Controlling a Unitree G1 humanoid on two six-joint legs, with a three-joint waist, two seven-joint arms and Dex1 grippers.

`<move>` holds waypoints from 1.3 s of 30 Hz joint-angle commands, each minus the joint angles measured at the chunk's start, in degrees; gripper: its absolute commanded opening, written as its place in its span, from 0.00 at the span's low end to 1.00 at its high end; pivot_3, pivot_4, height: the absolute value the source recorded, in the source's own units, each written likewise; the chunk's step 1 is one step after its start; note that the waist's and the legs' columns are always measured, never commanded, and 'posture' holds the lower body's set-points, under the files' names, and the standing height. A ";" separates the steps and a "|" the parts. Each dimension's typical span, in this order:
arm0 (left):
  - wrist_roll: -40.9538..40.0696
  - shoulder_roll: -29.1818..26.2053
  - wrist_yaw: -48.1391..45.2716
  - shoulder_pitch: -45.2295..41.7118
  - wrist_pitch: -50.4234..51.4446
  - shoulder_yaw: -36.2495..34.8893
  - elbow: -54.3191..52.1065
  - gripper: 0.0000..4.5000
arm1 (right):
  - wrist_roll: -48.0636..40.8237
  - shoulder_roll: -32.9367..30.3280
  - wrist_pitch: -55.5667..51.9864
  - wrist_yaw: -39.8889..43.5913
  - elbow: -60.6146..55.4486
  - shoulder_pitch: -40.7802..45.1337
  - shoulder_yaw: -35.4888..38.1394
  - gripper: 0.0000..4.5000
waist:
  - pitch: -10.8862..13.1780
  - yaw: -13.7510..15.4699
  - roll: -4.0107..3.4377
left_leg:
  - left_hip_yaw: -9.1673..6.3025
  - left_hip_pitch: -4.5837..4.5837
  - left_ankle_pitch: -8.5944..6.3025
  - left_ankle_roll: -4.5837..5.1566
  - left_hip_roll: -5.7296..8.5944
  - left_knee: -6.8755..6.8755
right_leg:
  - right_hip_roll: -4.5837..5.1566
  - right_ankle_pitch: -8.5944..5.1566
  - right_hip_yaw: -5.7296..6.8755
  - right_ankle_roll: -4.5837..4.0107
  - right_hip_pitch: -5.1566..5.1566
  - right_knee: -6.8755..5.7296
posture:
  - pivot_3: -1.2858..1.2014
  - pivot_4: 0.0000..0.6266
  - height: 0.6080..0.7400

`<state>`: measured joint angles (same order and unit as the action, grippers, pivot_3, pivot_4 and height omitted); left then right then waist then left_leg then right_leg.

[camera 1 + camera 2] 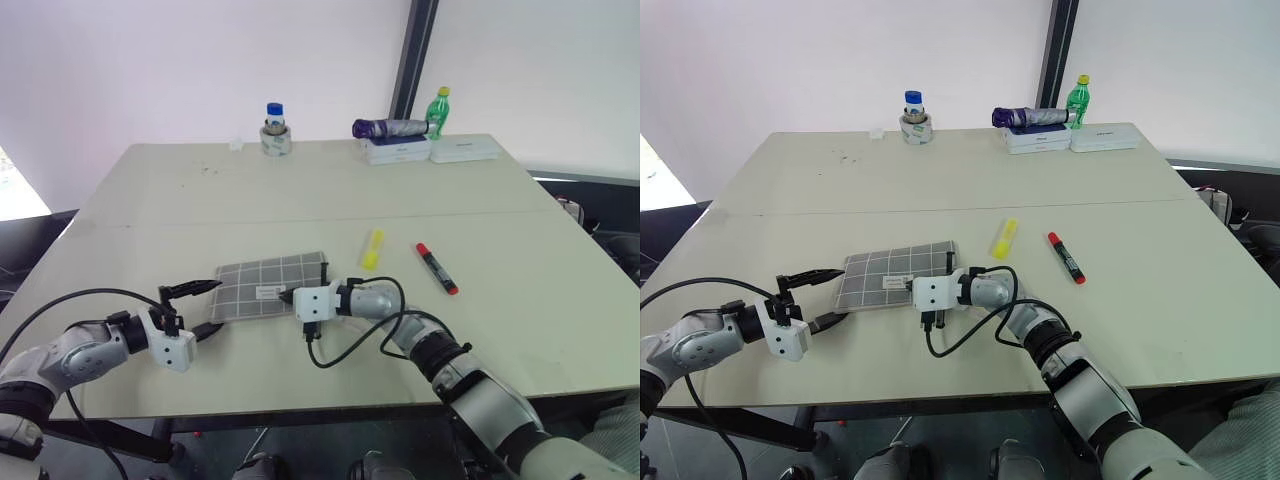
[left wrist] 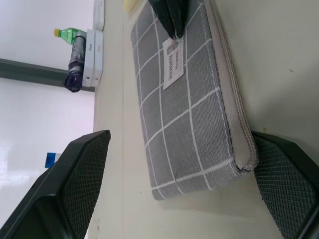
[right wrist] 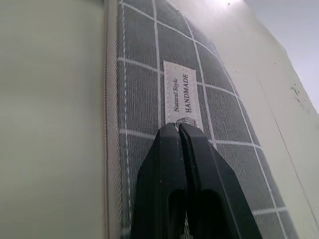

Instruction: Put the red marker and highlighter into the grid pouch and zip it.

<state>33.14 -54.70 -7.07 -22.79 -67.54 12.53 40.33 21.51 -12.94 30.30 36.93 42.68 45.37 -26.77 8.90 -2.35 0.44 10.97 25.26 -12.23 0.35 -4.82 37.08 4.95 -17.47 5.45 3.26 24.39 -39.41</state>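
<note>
Grey grid pouch (image 1: 271,286) lying flat, long axis left-right

grid pouch (image 2: 192,104) flat on the table (image 2: 279,59), its near end between the open left claw (image 2: 179,199) fingers

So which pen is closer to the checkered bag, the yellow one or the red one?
The highlighter, the chunky yellow one. It lies just past the grid pouch; the red marker lies farther off to the right.
</note>
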 commanded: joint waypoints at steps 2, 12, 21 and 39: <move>1.28 0.16 -0.74 0.15 0.47 1.18 0.65 1.00 | 0.29 -4.59 1.01 2.75 -2.24 -2.34 -0.10 0.02 | 0.00 0.11 0.00 | 0.01 0.00 0.00 0.00 0.00 0.01 | 0.00 0.00 0.00 0.00 -0.01 0.00 | 0.52 0.24 1.00; 2.73 0.71 -0.75 -2.00 -0.33 2.19 1.97 1.00 | -3.70 -10.92 3.60 8.40 -7.62 -5.03 1.06 0.02 | -0.02 0.53 0.03 | 0.01 -0.03 0.00 0.01 0.01 0.04 | 0.00 0.00 0.00 0.00 -0.06 0.00 | 0.52 0.24 1.00; 6.87 1.26 1.59 -6.03 2.18 3.93 5.75 1.00 | -8.69 -6.65 -7.84 0.31 -7.06 0.81 9.48 0.02 | -0.01 1.43 0.01 | 0.01 -0.05 0.00 0.01 0.01 0.12 | -0.02 0.01 0.00 -0.01 -0.05 -0.09 | 0.52 0.24 1.00; 6.80 1.55 2.74 -5.81 3.33 5.45 5.79 1.00 | 8.63 -1.18 -7.39 -24.67 23.95 15.43 1.51 0.02 | 0.00 1.24 -0.06 | 0.16 -0.06 0.03 -0.04 -0.01 0.08 | 0.00 0.00 -0.09 -0.01 0.07 -0.20 | 0.52 0.24 1.00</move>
<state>38.64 -53.09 -3.33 -29.73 -66.01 16.56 44.94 30.11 -14.57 21.52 12.97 65.86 59.60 -25.22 8.90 -1.12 0.38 11.13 25.20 -12.19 0.31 -4.84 37.16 4.95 -17.47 5.36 3.25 24.46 -39.61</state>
